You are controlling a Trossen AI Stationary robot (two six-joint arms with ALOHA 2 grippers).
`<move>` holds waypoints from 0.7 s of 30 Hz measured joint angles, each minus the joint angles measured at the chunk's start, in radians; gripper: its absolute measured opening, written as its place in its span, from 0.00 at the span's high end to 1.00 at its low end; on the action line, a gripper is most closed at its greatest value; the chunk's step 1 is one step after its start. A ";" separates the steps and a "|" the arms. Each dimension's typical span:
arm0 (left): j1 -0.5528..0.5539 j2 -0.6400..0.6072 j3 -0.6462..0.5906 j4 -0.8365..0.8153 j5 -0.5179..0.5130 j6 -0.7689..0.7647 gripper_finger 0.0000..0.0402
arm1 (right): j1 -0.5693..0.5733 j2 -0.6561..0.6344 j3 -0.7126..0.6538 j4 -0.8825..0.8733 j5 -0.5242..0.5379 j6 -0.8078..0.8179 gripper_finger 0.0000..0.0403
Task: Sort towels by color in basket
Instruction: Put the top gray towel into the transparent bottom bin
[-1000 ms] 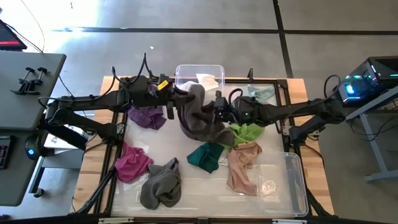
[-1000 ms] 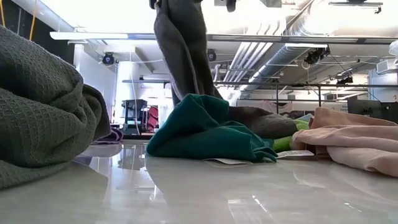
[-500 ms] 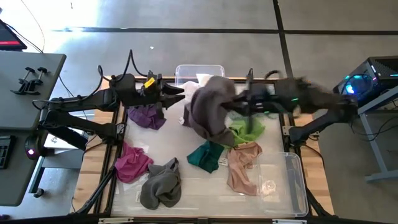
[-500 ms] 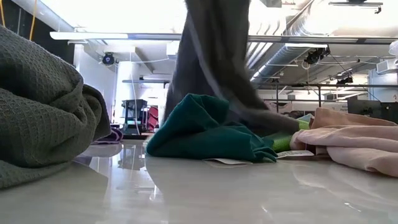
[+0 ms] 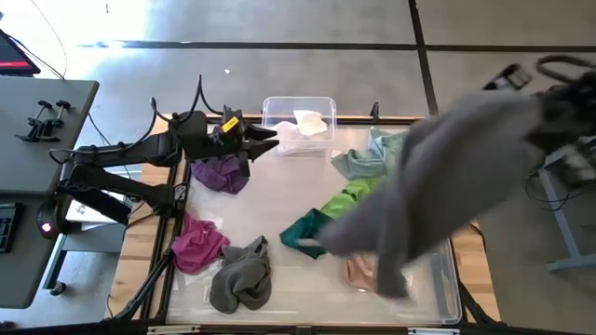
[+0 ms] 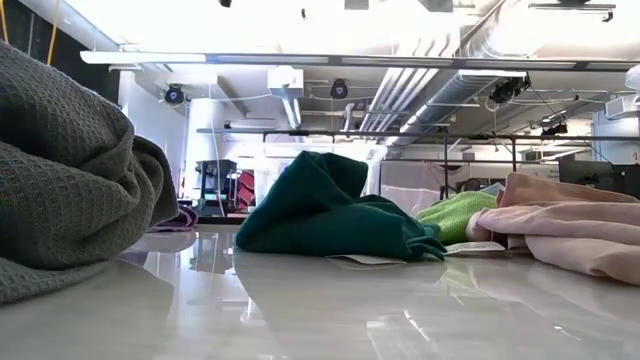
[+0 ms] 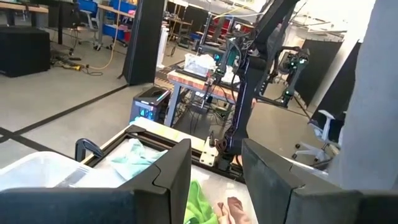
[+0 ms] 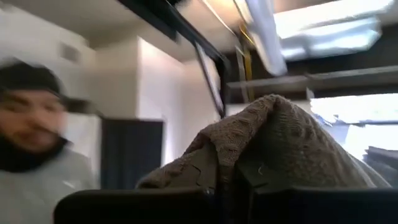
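Observation:
My right gripper is raised high over the table's right side, shut on a large grey towel that shows as a blurred sheet. My left gripper is open and hovers level above the purple towel, next to the clear bin holding a white towel. Lying on the table are magenta, grey, dark teal, lime green, pale teal and pink towels, the pink one partly hidden. My right gripper pinches the grey towel between its two fingers. A bunched fold mounds over the fingertips and hides which part is held. In the high view the towel hangs below the raised gripper, slack and clear of the table.
A second clear bin sits at the table's right near corner. In the low view a grey waffle towel fills the left, with dark teal, lime green and pink cloths beyond. A person shows beyond the table.
My right gripper has risen and swung fast toward the table's right edge, carrying the grey towel. The towel's lower end has left the pile at the table's middle, so the towel now hangs clear. My left gripper has drawn back slightly toward the far left.

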 joint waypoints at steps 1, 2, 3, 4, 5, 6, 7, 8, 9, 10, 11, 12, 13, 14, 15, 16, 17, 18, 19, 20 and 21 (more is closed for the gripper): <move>0.000 0.000 0.000 0.001 0.000 0.000 0.68 | 0.016 -0.019 -0.013 0.025 -0.003 0.002 0.99; 0.000 0.000 0.000 0.000 0.000 0.000 0.68 | 0.029 -0.030 -0.018 0.029 -0.003 0.000 0.99; 0.000 0.000 0.000 -0.001 0.000 0.000 0.68 | 0.041 -0.036 -0.020 0.021 -0.002 0.000 0.99; 0.000 0.000 0.000 0.000 -0.001 0.000 0.68 | 0.051 -0.042 -0.017 0.004 0.004 0.003 0.99; 0.000 0.000 0.000 0.000 -0.004 0.000 0.68 | 0.059 -0.044 -0.010 -0.022 0.014 0.009 0.99; 0.000 0.000 0.000 0.000 -0.004 0.000 0.68 | 0.066 -0.044 -0.002 -0.052 0.024 0.022 0.99; 0.000 0.000 0.000 0.000 -0.004 0.000 0.68 | 0.073 -0.044 0.002 -0.086 0.029 0.042 0.99; 0.000 0.000 0.000 -0.001 -0.004 0.000 0.68 | 0.079 -0.048 -0.001 -0.124 0.038 0.069 0.99; 0.000 0.000 0.000 -0.001 -0.004 0.000 0.68 | 0.085 -0.053 -0.005 -0.161 0.051 0.097 0.99; 0.000 0.000 0.000 0.000 -0.004 0.000 0.68 | 0.091 -0.055 -0.009 -0.205 0.067 0.132 0.99; 0.000 0.000 0.000 0.000 -0.004 0.000 0.68 | 0.096 -0.055 -0.013 -0.251 0.089 0.171 0.99; 0.000 0.000 0.000 0.000 -0.004 0.000 0.68 | 0.100 -0.054 -0.014 -0.299 0.117 0.209 0.99; 0.000 0.000 0.000 0.000 -0.004 0.000 0.68 | 0.104 -0.048 -0.015 -0.342 0.147 0.248 0.99; 0.000 0.000 0.000 -0.001 -0.004 0.000 0.68 | 0.108 -0.042 -0.015 -0.380 0.176 0.290 0.99; 0.000 0.000 0.000 0.000 -0.004 0.000 0.68 | 0.113 -0.034 -0.015 -0.410 0.199 0.330 0.99; 0.000 0.000 0.000 0.000 -0.004 0.000 0.68 | 0.118 -0.027 -0.015 -0.435 0.211 0.370 0.99; 0.000 0.000 0.000 0.000 -0.004 0.000 0.68 | 0.125 -0.019 -0.015 -0.453 0.216 0.408 0.99; 0.000 0.000 0.000 -0.001 -0.004 0.000 0.68 | 0.133 -0.010 -0.015 -0.467 0.218 0.444 0.99; 0.000 0.000 0.000 -0.001 -0.004 0.000 0.68 | 0.145 -0.002 -0.016 -0.481 0.219 0.481 0.99; 0.000 0.000 0.000 -0.001 -0.004 0.000 0.68 | 0.160 0.006 -0.016 -0.492 0.218 0.519 0.99; 0.000 0.000 0.000 -0.001 -0.004 0.000 0.68 | 0.178 0.014 -0.016 -0.504 0.218 0.557 0.99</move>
